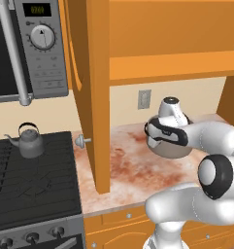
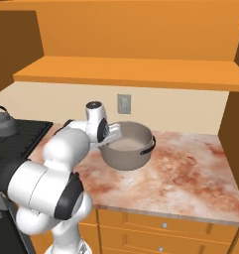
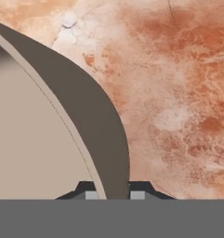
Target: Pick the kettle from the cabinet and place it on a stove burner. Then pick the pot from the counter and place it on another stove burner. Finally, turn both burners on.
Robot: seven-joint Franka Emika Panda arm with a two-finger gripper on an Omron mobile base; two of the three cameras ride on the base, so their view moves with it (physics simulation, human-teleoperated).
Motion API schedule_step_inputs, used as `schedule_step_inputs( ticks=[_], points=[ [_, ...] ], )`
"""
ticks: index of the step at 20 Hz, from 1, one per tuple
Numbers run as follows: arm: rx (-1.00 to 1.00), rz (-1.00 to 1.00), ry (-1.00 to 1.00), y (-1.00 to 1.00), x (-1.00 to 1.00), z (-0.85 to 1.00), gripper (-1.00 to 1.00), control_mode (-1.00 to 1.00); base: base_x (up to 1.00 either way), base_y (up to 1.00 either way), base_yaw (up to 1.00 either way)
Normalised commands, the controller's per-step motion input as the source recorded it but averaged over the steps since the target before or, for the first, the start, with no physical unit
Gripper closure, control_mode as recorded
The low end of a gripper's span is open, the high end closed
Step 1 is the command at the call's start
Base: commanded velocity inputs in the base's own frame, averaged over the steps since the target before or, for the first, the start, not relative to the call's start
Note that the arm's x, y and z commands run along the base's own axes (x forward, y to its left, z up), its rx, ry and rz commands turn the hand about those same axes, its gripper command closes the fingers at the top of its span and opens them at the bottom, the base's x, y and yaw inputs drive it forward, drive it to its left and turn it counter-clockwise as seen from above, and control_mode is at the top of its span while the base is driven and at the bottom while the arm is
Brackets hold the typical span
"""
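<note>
The wide grey-beige pot (image 2: 130, 150) stands on the marbled counter (image 2: 185, 168), below the orange cabinet shelf (image 2: 131, 69). My gripper (image 2: 110, 140) reaches down onto the pot's left rim. In the hand view the two fingertips (image 3: 90, 194) sit tight on either side of the dark pot wall (image 3: 92, 116), so the gripper (image 3: 112, 195) is shut on the pot's rim. In the left base view the hand covers much of the pot (image 1: 173, 151). The small dark kettle (image 1: 30, 141) stands upright on a back burner of the black stove (image 1: 31, 180), far left of the arm.
The cabinet's open orange door hangs in front of the counter between stove and pot. A small grey knobbed handle is fixed to it. A microwave (image 1: 26, 44) hangs over the stove. The stove knobs (image 1: 31, 238) line its front. A wall outlet (image 2: 123, 103) is behind the pot.
</note>
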Motion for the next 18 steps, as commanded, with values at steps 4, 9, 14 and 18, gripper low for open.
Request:
schedule_step_inputs(
  ticks=[4, 9, 14, 18],
  points=[
    [-0.08, 0.00, -0.04, 0.00, -0.18, 0.27, 1.00, -1.00, 0.00, 0.00, 0.00],
    [-0.06, 0.00, -0.02, 0.00, -0.24, 0.28, 1.00, -1.00, 0.00, 0.00, 0.00],
    [-0.03, 0.00, 0.00, -0.01, -0.26, 0.33, 1.00, -1.00, 0.00, 0.00, 0.00],
    [0.00, 0.00, 0.00, -0.06, -0.34, 0.32, 1.00, -1.00, 0.00, 0.00, 0.00]
  ],
)
